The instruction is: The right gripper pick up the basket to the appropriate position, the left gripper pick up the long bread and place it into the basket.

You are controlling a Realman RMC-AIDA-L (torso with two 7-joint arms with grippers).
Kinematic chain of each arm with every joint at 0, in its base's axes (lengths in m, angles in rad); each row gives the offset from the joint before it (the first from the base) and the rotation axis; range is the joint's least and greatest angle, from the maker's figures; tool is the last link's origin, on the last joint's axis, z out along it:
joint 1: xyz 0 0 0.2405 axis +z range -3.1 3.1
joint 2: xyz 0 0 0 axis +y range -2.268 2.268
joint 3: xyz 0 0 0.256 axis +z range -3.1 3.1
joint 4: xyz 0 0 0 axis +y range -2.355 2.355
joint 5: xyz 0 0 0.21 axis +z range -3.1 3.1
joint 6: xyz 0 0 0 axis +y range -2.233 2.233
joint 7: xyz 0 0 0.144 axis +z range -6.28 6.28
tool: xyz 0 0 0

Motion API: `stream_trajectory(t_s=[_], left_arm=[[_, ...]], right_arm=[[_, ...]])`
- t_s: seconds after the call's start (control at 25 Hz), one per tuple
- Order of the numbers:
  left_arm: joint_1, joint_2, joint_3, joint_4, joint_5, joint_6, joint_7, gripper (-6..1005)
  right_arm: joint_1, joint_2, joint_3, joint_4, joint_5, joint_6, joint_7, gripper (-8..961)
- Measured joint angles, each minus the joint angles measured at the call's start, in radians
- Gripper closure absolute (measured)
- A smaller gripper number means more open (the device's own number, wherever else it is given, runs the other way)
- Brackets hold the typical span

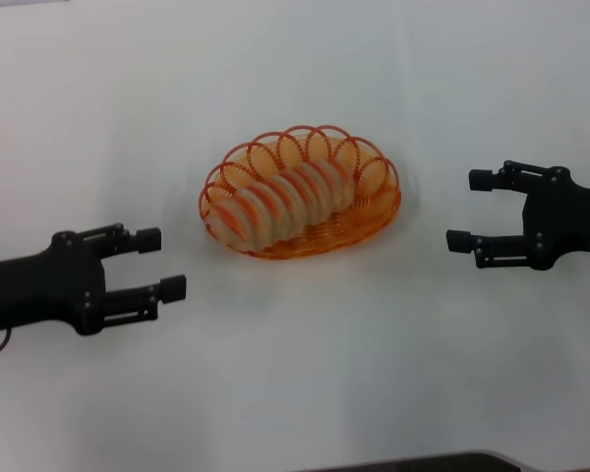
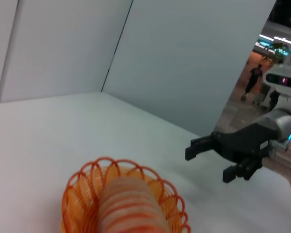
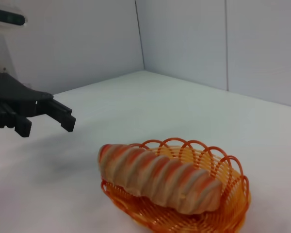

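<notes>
Bread and basket sit together at the middle of the white tabletop (image 1: 305, 393) in the head view: the long bread (image 1: 287, 202), pale tan with orange ridged bands like a row of slices, lies lengthwise inside the basket (image 1: 379, 211), an oval of orange wire with a looped, scalloped rim and a coiled base. To the robot's left, the left tool (image 1: 160, 265) hangs low with its two black fingers spread wide, holding nothing and well apart from the basket. To the right, the right tool (image 1: 472, 211) is likewise spread wide and empty, near the basket's far end without touching it.

From the left wrist view, the basket (image 2: 77, 187) shows end-on, its wire loops fanning around the rounded tip of the long bread (image 2: 128, 206). Beyond it the right tool (image 2: 211, 160) hovers over the tabletop (image 2: 48, 136), fingers parted with open air between them. Grey wall panels stand behind.

From the right wrist view, the long bread (image 3: 157, 177) rests along the basket (image 3: 228, 189), one end poking over the rim. The left tool (image 3: 46, 125) hangs off to the side, fingers apart, gripping nothing, clear of the basket. Plain grey panels close off the tabletop (image 3: 184, 111) behind.
</notes>
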Motion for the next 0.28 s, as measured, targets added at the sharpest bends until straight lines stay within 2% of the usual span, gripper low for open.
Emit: stream_trajectory(t_s=[0.28], left_arm=[[0.018, 0.002, 0.001, -0.01, 0.026, -0.021, 0.012, 226]], right_arm=[[-0.013, 0.001, -0.005, 0.008, -0.018, -0.001, 0.0, 25]])
